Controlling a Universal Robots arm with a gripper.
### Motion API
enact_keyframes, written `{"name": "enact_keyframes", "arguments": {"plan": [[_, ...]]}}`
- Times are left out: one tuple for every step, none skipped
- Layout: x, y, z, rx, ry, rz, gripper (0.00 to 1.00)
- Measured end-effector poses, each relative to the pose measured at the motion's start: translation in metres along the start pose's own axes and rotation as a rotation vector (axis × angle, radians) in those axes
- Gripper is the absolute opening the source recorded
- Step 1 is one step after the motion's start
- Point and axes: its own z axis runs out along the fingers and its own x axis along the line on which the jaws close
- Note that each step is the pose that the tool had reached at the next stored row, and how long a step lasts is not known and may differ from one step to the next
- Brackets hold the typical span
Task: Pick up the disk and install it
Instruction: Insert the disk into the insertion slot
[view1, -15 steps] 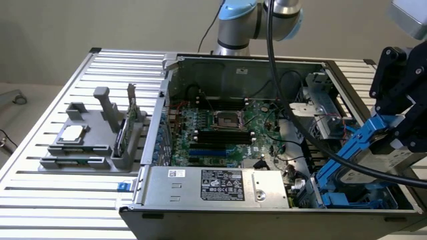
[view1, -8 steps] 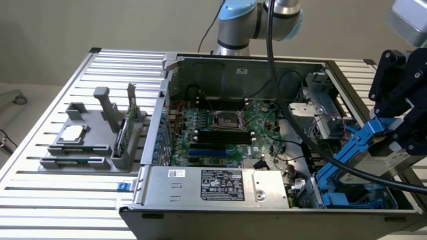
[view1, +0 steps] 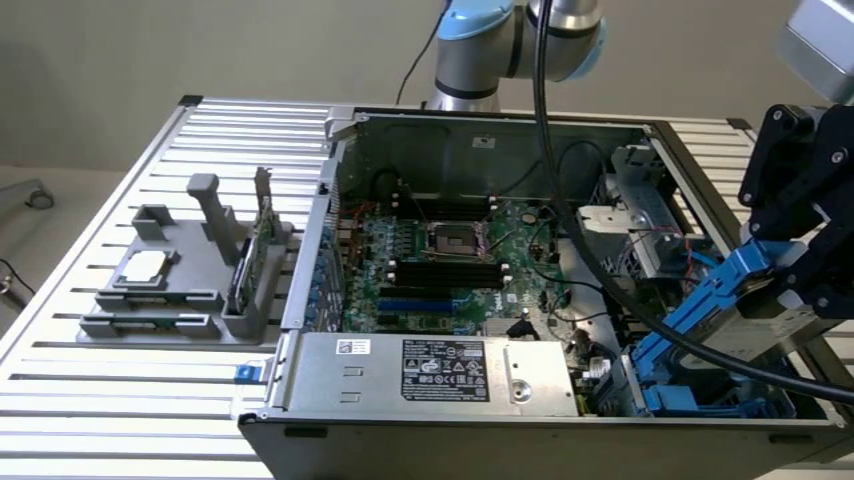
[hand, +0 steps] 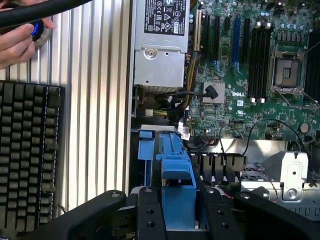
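The disk (view1: 727, 305), silver-grey metal in a bright blue carrier, hangs tilted over the near right corner of the open computer case (view1: 467, 125) in the exterior view. My gripper (view1: 785, 285) is shut on its upper end. The disk's lower end points down at the blue drive bay (view1: 701, 400) inside the case. In the wrist view the blue carrier (hand: 177, 172) sits clamped between the two black fingers (hand: 150, 217) of the gripper (hand: 181, 217), with the blue bay rails (hand: 149, 150) just beyond it.
A grey holder (view1: 160, 300) on the slatted table at the exterior view's left carries a square silver chip (view1: 147, 265) and an upright green card (view1: 254, 250). The power supply (view1: 427, 370) and motherboard (view1: 441, 260) lie inside the case. A keyboard (hand: 27, 150) and a hand (hand: 17, 42) lie beside it.
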Motion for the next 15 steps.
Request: {"name": "enact_keyframes", "arguments": {"plan": [[0.0,0.0,-0.0005,-0.0005,-0.0008,0.0,0.33],[0.0,0.0,-0.0012,-0.0012,-0.0017,0.0,0.33],[-0.0001,0.0,-0.0027,-0.0021,-0.003,0.0,0.33],[-0.0002,0.0002,-0.0048,-0.0028,-0.0038,0.0,0.33],[-0.0004,0.0003,-0.0069,-0.003,-0.0051,0.0,0.33],[-0.0006,0.0004,-0.009,-0.0032,-0.0063,0.0,0.33],[-0.0006,0.0004,-0.0097,-0.0032,-0.0074,0.0,0.33],[-0.0004,0.0004,-0.0097,-0.0032,-0.0087,0.0,0.33],[-0.0002,0.0004,-0.0097,-0.0032,-0.0098,-0.001,0.33],[0.0002,0.0005,-0.0096,-0.0032,-0.011,-0.002,0.33],[0.0008,0.0005,-0.0096,-0.0033,-0.0117,-0.004,0.33],[0.0015,0.0005,-0.0095,-0.0035,-0.0118,-0.005,0.33],[0.0022,0.0005,-0.0092,-0.0036,-0.0118,-0.008,0.33],[0.003,0.0005,-0.0088,-0.0038,-0.012,-0.009,0.33],[0.004,0.0006,-0.0084,-0.0039,-0.0117,-0.011,0.33]]}}
